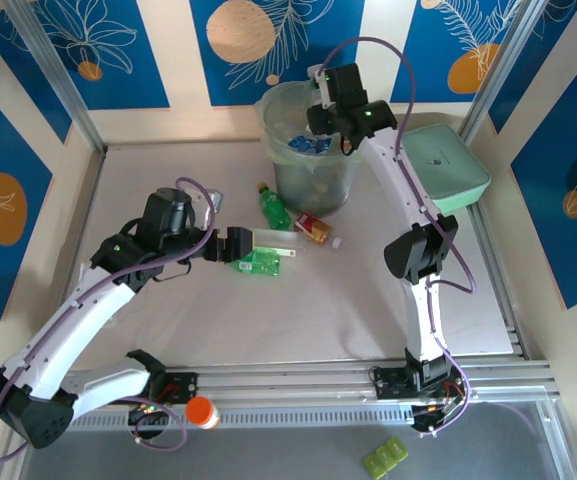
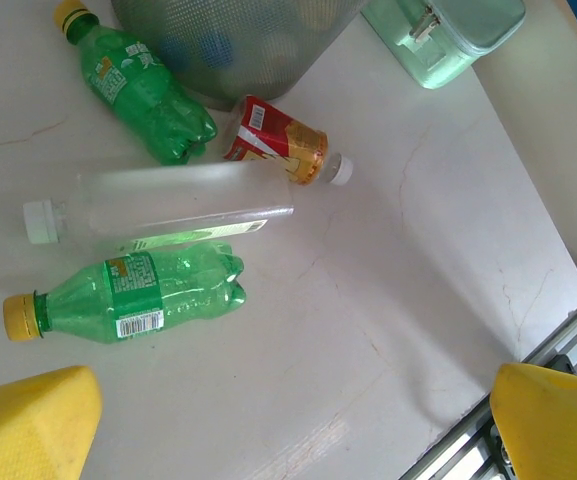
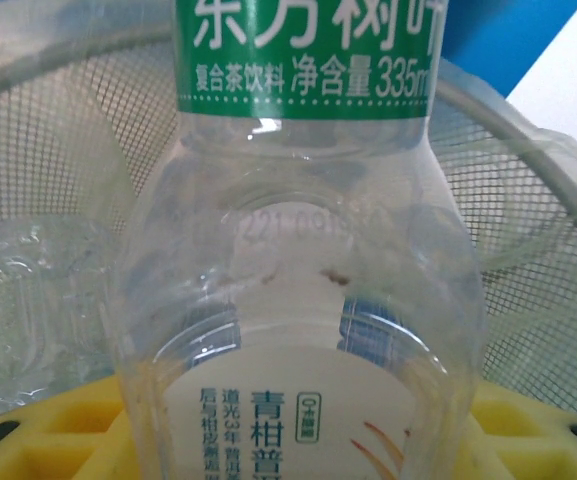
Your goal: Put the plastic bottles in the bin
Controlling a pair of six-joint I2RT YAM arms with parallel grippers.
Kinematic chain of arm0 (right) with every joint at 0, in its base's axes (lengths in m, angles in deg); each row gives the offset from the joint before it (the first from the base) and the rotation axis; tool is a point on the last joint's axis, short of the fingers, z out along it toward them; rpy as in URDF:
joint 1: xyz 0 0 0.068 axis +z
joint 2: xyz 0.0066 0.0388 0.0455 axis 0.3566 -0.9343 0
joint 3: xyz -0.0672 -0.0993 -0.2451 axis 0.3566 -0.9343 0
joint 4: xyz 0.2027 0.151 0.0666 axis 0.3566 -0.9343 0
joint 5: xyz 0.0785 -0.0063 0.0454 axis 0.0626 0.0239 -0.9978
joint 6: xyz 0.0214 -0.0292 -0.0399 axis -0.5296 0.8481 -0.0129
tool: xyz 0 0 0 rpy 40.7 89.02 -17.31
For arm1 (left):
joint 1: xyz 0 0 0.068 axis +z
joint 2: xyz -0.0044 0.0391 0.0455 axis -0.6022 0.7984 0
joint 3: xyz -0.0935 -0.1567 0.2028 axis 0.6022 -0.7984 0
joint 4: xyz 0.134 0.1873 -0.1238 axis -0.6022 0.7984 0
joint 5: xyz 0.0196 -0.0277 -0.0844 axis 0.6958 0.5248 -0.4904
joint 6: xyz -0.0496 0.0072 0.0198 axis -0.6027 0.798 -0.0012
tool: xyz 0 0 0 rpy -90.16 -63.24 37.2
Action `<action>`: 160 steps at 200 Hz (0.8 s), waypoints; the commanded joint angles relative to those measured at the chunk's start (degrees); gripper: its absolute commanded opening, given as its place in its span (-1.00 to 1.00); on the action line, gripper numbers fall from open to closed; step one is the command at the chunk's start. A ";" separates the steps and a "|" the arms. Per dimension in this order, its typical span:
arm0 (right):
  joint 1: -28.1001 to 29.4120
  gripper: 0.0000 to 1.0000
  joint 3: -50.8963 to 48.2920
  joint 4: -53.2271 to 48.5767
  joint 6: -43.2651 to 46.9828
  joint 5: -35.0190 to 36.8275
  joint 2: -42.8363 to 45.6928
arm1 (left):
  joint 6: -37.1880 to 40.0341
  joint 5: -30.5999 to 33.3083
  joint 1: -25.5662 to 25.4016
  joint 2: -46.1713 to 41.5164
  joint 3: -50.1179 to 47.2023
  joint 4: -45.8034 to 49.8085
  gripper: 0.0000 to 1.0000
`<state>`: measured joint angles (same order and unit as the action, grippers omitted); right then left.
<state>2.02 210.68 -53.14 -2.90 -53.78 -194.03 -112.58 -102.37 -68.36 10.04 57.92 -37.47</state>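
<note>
Clear green-labelled bottle [image 3: 298,300] pinched in right hand [image 1: 331,128], over bin [image 1: 313,185] mouth; blue-labelled bottles [image 1: 303,143] inside. Left hand [image 2: 293,410] spread wide above tabletop [image 2: 428,280]; two green bottles [image 2: 138,295], frosted bottle [image 2: 168,205], red-labelled bottle [image 2: 278,140] lying near bin base.

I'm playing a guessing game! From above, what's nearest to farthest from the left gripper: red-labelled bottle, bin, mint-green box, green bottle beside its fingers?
Starting from the left gripper:
1. green bottle, right beside its fingers.
2. red-labelled bottle, mid-table, off to the right.
3. bin, further back.
4. mint-green box, far right side.
</note>
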 commanded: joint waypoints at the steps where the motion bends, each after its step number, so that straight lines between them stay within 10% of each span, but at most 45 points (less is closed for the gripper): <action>1: 0.28 -0.20 1.62 0.12 3.41 5.63 -1.12 | -0.17 -0.44 0.66 0.07 -0.61 -1.21 0.99; 160: 0.10 0.23 -2.41 -0.04 4.45 7.88 -4.04 | -1.35 0.93 0.76 -2.11 -2.81 -1.14 0.99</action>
<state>2.77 209.47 -49.81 1.58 -46.11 -195.84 -113.48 -102.21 -68.29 9.41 55.67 -38.08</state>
